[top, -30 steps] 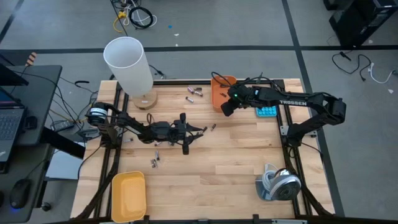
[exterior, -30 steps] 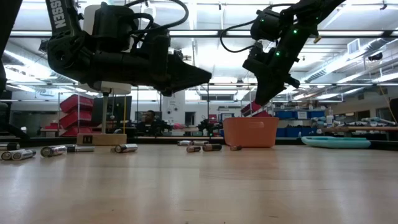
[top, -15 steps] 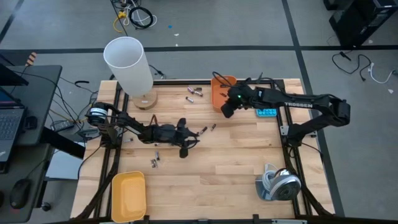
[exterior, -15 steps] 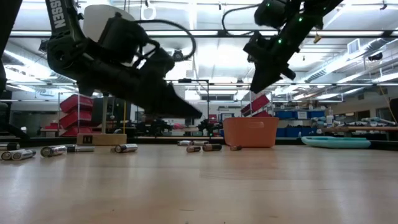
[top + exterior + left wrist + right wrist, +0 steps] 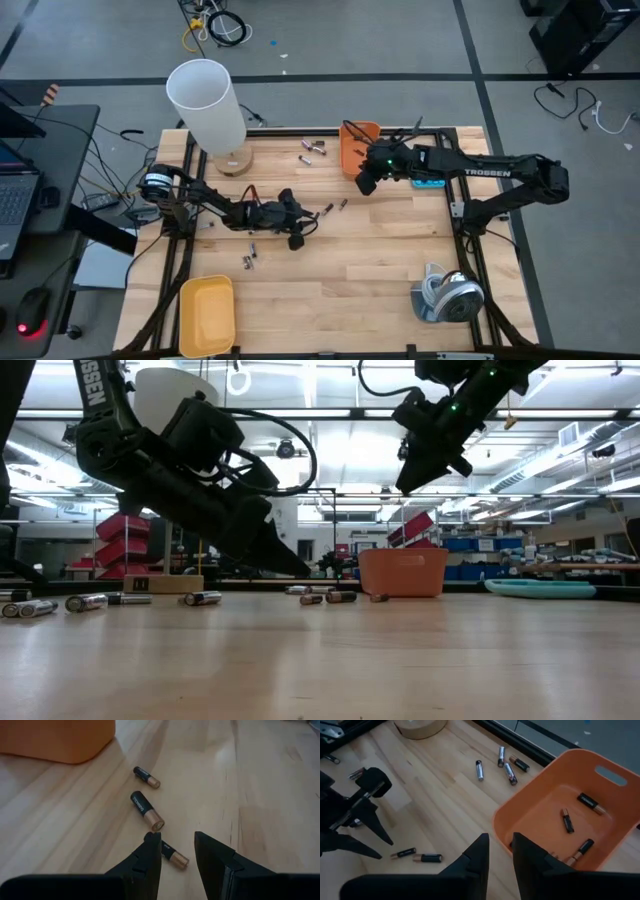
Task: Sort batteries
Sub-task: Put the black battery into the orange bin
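Small batteries lie scattered on the wooden table (image 5: 380, 260). Three dark copper-tipped ones (image 5: 147, 810) lie in a row near the orange bin (image 5: 355, 148). Silvery and dark ones (image 5: 501, 756) lie by the far edge. Several dark batteries (image 5: 591, 803) rest inside the bin. My left gripper (image 5: 175, 842) is open and tipped down over the nearest battery (image 5: 176, 857), which lies just past its fingertips, untouched. My right gripper (image 5: 500, 845) hangs above the bin's near wall (image 5: 535, 837), its fingers a little apart with nothing between them.
A tall white cylinder on a round wooden base (image 5: 207, 100) stands at the far left. A yellow bin (image 5: 207, 315) sits at the near left, a blue tray (image 5: 430, 181) beside the orange bin, and a grey roll (image 5: 447, 298) at the near right. More batteries (image 5: 250, 258) lie near the left arm.
My left gripper has tipped from level to slanting down, bringing its fingertips lower toward the batteries on the table. My right gripper has risen above the orange bin. No battery has moved.
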Controlling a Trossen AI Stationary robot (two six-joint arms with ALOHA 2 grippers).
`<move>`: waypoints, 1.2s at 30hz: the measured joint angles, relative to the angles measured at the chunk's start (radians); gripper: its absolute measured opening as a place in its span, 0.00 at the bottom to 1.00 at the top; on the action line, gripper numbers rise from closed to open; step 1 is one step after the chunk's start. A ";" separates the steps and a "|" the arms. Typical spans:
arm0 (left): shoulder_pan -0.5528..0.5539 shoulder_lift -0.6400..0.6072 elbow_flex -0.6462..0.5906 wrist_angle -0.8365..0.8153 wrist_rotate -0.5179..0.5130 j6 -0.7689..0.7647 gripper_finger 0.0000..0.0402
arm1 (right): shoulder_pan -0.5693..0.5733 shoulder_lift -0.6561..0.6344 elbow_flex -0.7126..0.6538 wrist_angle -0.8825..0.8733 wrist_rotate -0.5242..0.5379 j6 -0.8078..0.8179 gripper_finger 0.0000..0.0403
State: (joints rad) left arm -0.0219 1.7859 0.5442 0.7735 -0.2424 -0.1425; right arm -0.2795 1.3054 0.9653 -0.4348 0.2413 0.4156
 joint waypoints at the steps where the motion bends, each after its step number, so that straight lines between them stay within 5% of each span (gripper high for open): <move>1: 0.000 0.000 0.000 -0.006 0.000 0.000 0.30 | 0.002 0.000 0.000 0.000 0.000 0.000 0.18; 36: -0.018 0.000 0.006 -0.021 -0.035 -0.017 0.31 | 0.003 0.001 0.000 0.044 0.000 0.000 0.18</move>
State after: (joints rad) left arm -0.0400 1.7863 0.5506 0.7528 -0.2770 -0.1597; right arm -0.2768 1.3064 0.9653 -0.3904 0.2417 0.4160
